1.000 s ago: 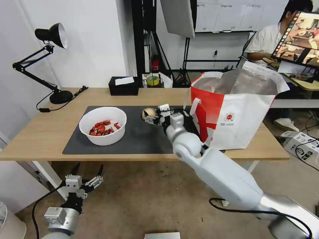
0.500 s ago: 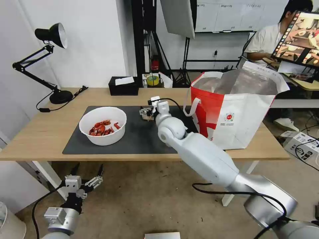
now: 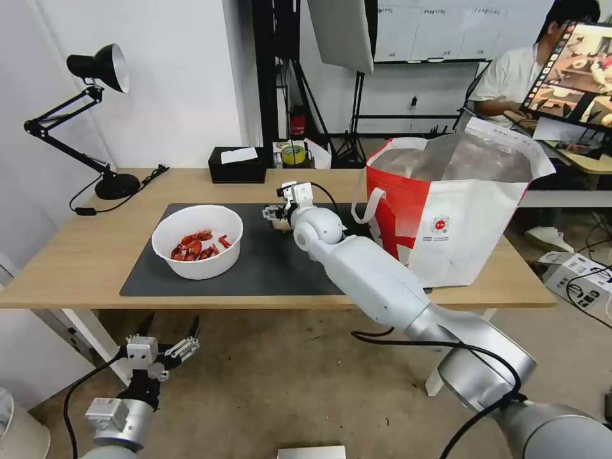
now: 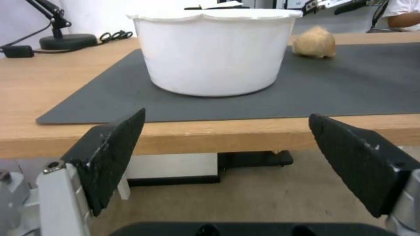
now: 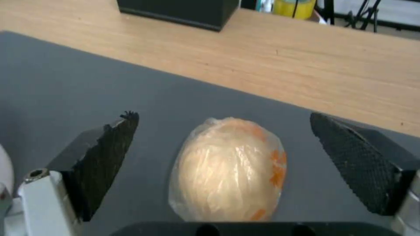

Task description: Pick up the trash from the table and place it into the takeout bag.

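Right wrist view: right hand (image 5: 223, 141) hangs over the beige ball (image 5: 229, 173), fingers (image 5: 103, 154) spread wide with the wrapped ball between them and nothing touching it, so released, lined up to straddle the ball for a pinch. The ball lies on the dark grey mat (image 5: 65, 82), with bare wood of the surface (image 5: 306, 65) beyond and the black tissue box (image 5: 179, 11) at the far edge. Head view: right hand (image 3: 278, 213) reaches out over the mat's middle, arm stretched from the robot's right side, the ball mostly hidden under it. White bowl (image 3: 197, 241) of red shells sits on the mat toward the robot's left, well apart from the ball, untouched. Takeout bag (image 3: 452, 210) stands upright on the robot's right end of the surface, mouth open upward, foil lining showing, likely kept close so drops are short. Left hand (image 3: 159, 350) is parked low in front of the surface edge, fingers apart, empty; in the left wrist view the left hand's pads (image 4: 109, 154) frame the bowl (image 4: 212, 52) and ball (image 4: 314, 42) from just above edge level. Judged step: pre-grasp on the ball; bowl not yet bagged.
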